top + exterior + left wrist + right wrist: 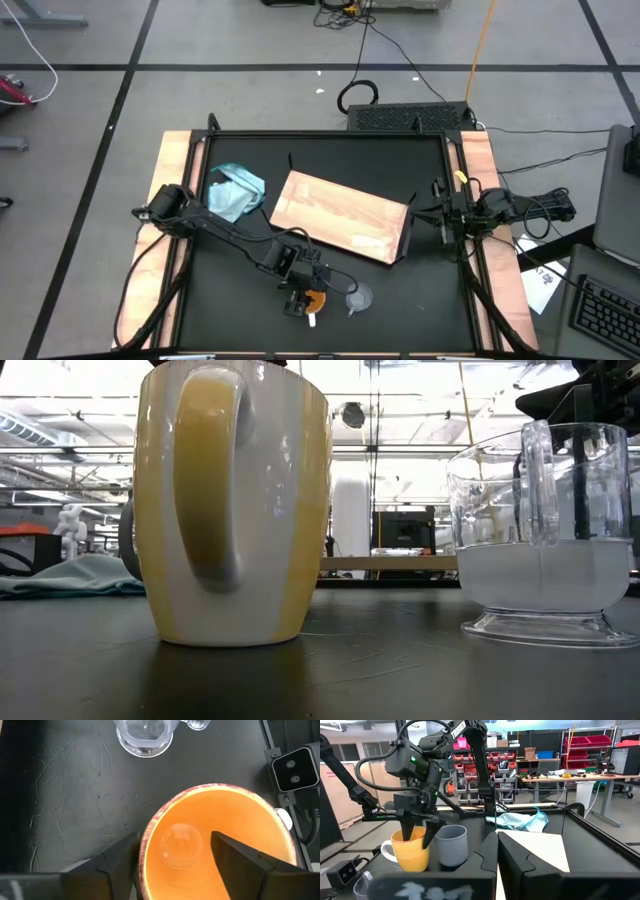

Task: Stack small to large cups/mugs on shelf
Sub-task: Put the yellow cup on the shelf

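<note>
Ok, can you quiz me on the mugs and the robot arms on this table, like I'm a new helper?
1. True or false: the orange mug already stands on the wooden board.
2. Where is the left gripper? A) over the blue cloth. B) at the orange mug, one finger inside it and one outside. C) parked at the table's edge.
3. Fill in: the right gripper, waiting at the table's right side, has its fingers ____.

Key:
1. False. It stands on the black table, near the clear cup.
2. B, with its fingers open.
3. Shut.
</note>
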Motion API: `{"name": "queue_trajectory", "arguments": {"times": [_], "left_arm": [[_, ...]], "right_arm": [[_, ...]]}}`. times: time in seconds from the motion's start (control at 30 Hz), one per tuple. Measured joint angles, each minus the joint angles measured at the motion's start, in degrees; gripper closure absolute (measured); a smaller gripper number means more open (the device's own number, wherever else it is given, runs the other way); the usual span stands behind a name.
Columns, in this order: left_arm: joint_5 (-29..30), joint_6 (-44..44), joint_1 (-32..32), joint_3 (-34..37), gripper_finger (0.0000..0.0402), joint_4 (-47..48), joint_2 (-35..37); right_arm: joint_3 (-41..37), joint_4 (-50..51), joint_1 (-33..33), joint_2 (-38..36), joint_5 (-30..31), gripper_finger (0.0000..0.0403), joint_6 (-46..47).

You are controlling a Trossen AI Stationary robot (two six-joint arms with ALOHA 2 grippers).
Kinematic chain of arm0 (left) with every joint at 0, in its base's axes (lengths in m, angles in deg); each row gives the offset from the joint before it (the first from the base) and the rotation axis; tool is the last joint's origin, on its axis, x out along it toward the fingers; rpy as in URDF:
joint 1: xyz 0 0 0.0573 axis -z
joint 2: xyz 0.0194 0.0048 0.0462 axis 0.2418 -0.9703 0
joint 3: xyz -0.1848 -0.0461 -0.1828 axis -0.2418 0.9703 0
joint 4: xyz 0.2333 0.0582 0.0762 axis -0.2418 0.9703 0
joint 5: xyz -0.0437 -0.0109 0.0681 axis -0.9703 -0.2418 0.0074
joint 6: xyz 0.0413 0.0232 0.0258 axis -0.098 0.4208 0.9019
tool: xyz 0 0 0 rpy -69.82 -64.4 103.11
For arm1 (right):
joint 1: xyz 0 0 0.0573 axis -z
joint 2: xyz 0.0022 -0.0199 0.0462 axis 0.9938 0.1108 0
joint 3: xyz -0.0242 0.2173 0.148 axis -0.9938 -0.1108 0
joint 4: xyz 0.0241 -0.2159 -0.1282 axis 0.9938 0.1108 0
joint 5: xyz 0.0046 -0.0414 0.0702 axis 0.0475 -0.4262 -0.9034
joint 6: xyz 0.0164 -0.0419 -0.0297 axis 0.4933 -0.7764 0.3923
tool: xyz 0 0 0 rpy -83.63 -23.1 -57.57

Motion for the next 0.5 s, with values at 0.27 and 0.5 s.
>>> {"name": "queue_trajectory", "arguments": {"times": [0.27,0.5], "left_arm": [[-0.8,0.1,0.0,0.0,0.0268,-0.7,0.0],[-1.8,0.3,-0.1,0.0,0.0385,-0.6,0.0]], "right_arm": [[0.0,0.0,0.0,0.0,0.0,0.0403,0.0],[0.0,0.0,0.0,0.0,0.0,0.0403,0.0]]}}
